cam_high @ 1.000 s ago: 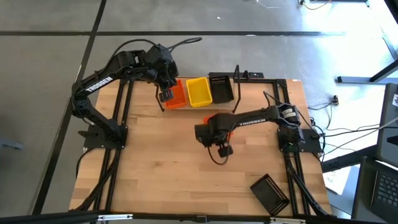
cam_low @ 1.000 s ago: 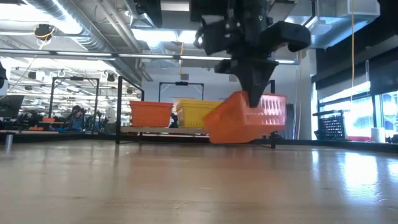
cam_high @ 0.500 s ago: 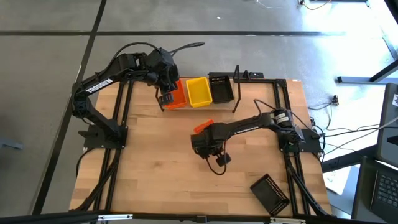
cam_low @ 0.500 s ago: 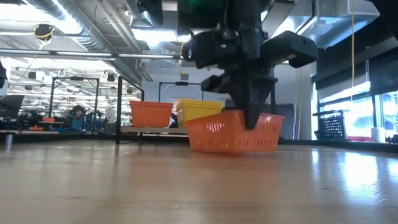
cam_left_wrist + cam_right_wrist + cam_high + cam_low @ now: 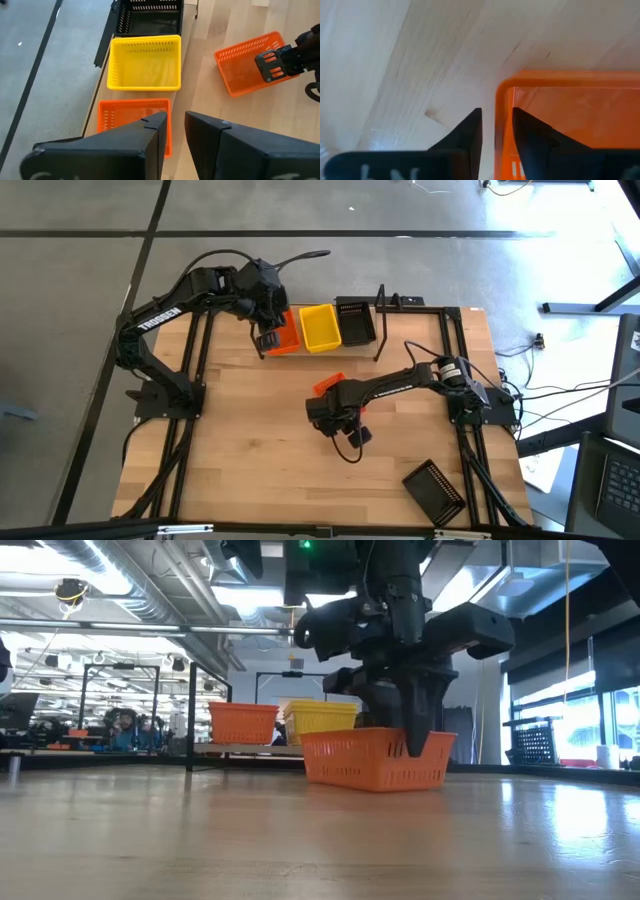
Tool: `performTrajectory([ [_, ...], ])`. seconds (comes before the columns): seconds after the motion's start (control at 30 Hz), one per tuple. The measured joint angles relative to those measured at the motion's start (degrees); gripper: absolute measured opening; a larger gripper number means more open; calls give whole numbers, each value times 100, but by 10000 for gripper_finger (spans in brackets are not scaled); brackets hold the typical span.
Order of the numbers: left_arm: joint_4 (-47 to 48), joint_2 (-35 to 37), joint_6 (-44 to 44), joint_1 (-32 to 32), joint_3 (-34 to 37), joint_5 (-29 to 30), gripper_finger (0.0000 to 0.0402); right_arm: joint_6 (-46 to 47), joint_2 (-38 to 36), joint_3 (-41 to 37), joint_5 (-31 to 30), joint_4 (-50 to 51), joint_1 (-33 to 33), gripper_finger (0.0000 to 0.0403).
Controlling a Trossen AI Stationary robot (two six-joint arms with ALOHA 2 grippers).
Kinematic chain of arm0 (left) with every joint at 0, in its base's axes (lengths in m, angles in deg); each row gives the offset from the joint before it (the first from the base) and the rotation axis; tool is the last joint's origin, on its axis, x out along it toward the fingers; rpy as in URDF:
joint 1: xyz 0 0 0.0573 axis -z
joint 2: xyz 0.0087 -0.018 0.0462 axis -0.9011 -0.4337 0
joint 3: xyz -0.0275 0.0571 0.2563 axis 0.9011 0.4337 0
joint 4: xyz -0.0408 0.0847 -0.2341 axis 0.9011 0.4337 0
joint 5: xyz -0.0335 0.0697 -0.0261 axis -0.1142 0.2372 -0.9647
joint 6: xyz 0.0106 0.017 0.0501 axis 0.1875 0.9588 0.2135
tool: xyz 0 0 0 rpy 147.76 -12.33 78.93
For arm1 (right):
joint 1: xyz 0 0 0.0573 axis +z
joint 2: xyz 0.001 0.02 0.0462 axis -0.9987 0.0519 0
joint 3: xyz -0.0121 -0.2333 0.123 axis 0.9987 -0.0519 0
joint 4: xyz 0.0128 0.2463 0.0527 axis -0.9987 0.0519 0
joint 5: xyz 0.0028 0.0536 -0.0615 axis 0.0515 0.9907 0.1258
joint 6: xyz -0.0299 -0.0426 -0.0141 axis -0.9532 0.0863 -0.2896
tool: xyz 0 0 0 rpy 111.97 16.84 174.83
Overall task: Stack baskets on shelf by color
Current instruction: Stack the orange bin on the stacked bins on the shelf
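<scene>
Reading TROSSEN on left arm (image 5: pixel 160 314), right gripper (image 5: pixel 494 131) releasing orange basket (image 5: pixel 570 125)

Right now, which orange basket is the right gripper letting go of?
The loose orange basket on the bare tabletop, its rim between the right gripper fingers. The other orange basket sits on the shelf beside the yellow one.

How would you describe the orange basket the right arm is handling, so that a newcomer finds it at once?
Start at the shelf along the table's far edge. Nearer, mid-table, the right gripper straddles an orange basket's rim. It alone sits off the shelf; the other orange basket is on it.
</scene>
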Motion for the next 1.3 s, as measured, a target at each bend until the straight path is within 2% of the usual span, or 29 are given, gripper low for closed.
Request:
performTrajectory([
  [0.33, 39, 0, -4, 0, 0, 0, 61, 117, -36, 570, -43, 704, -6, 106],
  [0.57, 376, 0, 77, 35, 0, -28, 61, 469, -34, 1157, -1028, 1354, -12, 107],
  [0.77, 740, 0, 798, 189, 2, -726, 61, 1373, -82, 1868, -1066, 1929, -17, 107],
  [0.87, 724, 17, 1008, 248, 4, -932, 61, 1645, -295, 2075, -1104, 1969, -15, 107],
  [1.0, 708, 68, 1201, 262, 4, -984, 61, 2047, -701, 2154, -1710, 2153, -13, 107],
  [1.2, 667, 57, 1448, 393, 4, -2066, 61, 3030, -1648, 2172, -2260, 2315, -17, 107],
  [1.3, 627, 51, 1708, 660, 4, -2159, 61, 3293, -2084, 2170, -2289, 2300, -15, 107],
])
